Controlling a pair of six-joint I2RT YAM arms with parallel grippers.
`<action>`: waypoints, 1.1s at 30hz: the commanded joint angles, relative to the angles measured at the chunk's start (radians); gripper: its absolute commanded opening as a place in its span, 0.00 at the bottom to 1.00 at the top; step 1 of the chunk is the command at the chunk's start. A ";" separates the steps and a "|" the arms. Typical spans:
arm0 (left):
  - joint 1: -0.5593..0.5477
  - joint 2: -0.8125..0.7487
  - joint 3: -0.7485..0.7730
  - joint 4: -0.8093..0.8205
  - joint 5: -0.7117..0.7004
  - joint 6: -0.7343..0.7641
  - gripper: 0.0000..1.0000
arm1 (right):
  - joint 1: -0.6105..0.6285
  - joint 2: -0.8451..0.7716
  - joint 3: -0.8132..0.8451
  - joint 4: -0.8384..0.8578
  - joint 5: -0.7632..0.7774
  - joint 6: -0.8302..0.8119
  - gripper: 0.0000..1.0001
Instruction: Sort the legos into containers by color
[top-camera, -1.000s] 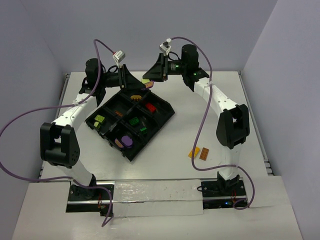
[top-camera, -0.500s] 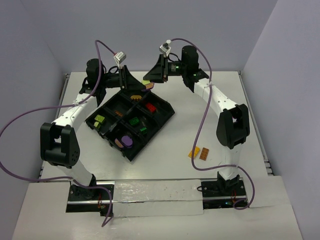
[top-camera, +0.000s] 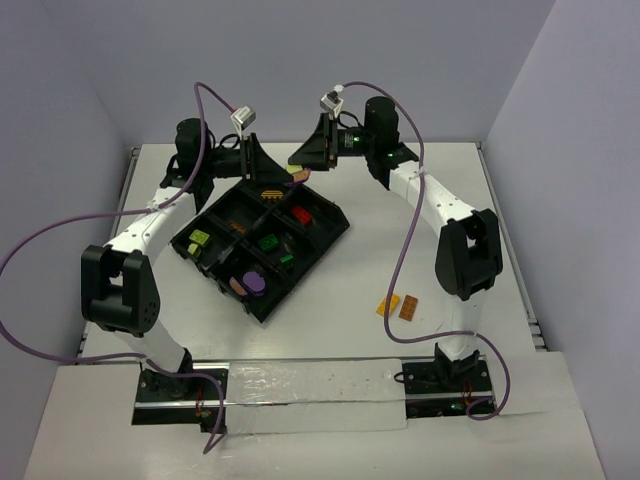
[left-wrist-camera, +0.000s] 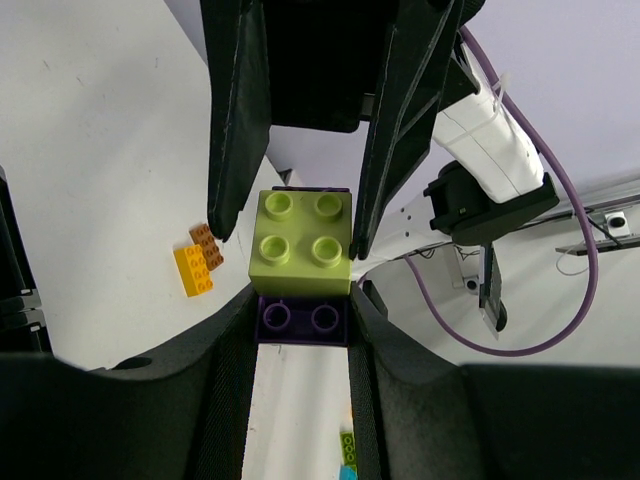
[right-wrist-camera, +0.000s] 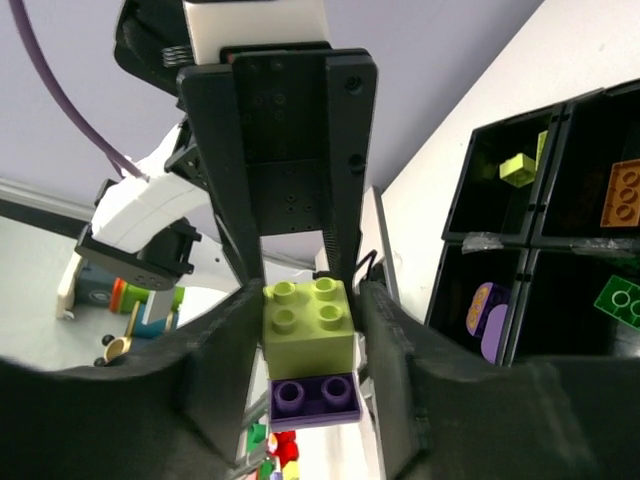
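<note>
A lime brick (left-wrist-camera: 301, 240) stuck on a purple brick (left-wrist-camera: 300, 318) hangs in the air between both grippers, above the far corner of the black divided tray (top-camera: 330, 235). My left gripper (left-wrist-camera: 300, 320) is shut on the purple brick. My right gripper (right-wrist-camera: 310, 330) is opening around the lime brick (right-wrist-camera: 308, 320), with the purple brick (right-wrist-camera: 315, 398) just below it. In the top view the two grippers meet tip to tip, left (top-camera: 288, 176) and right (top-camera: 299, 165). The tray holds lime, orange, red, green and purple pieces in separate compartments.
An orange-yellow brick (top-camera: 388, 307) and a brown brick (top-camera: 408, 307) lie side by side on the white table, right of the tray and in front of the right arm. They also show in the left wrist view (left-wrist-camera: 192, 270). Purple cables loop off both arms.
</note>
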 joint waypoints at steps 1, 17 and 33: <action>-0.002 -0.036 0.048 0.071 -0.026 0.010 0.00 | 0.014 -0.038 -0.027 0.020 -0.087 -0.012 0.56; -0.006 -0.034 0.046 0.077 -0.024 0.008 0.00 | 0.015 -0.038 -0.026 0.065 -0.077 0.022 0.26; -0.035 -0.053 0.054 -0.100 -0.018 0.138 0.00 | -0.008 -0.052 -0.034 0.204 0.192 0.206 0.00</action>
